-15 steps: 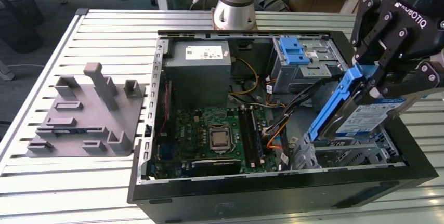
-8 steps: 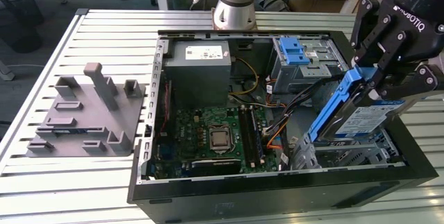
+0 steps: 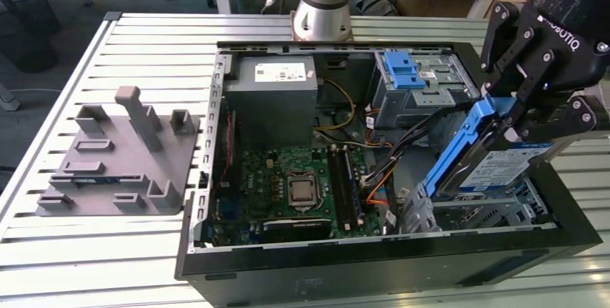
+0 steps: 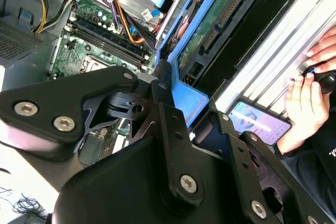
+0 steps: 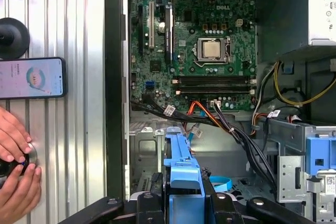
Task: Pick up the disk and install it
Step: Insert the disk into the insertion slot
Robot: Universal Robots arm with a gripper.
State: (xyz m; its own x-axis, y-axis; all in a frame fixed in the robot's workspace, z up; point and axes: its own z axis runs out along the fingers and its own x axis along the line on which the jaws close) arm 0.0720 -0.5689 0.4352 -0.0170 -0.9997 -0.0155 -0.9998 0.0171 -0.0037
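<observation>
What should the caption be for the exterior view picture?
Robot gripper holds the disk tilted over the open computer case.

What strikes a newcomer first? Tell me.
The black gripper clamps a tilted silver disk in a blue plastic carrier over the black computer case, at the exterior view's right. Inside lies a green motherboard; a person's hand rests beside the case in the first wrist view.

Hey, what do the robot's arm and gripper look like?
The arm is a round silver-grey tube. The gripper is matte black, with chunky linked fingers, silver screw heads and white lettering on its body.
</observation>
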